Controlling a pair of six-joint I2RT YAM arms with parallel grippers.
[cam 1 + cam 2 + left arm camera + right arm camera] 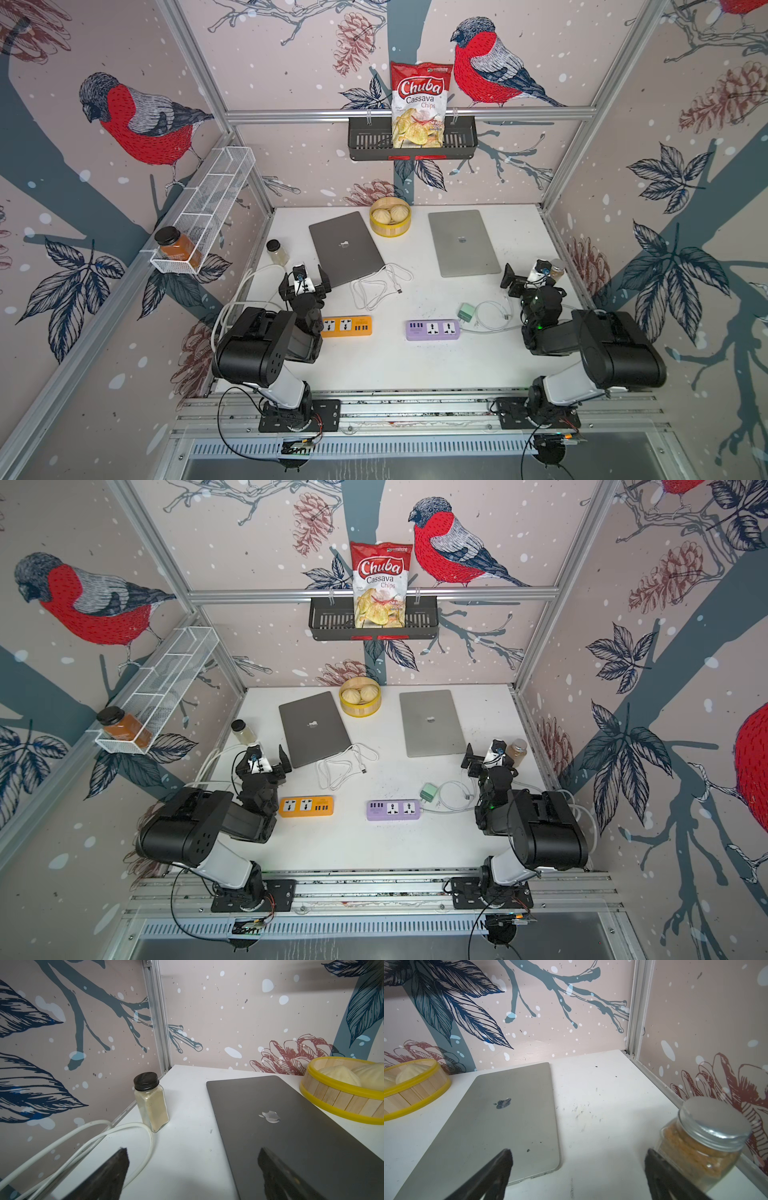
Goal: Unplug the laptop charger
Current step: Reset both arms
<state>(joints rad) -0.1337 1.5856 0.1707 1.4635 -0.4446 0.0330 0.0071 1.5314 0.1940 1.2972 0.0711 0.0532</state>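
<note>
Both arms crouch folded low, the left gripper [305,280] at the matte dark laptop's [345,247] near corner and the right gripper [532,275] beside the silver laptop [462,242], each with jaws spread wide and empty. The boxy mint-green charger [466,311] sits tilted at the lilac power strip's [433,330] far right corner, its white cable [492,318] looping toward the right arm.
</note>
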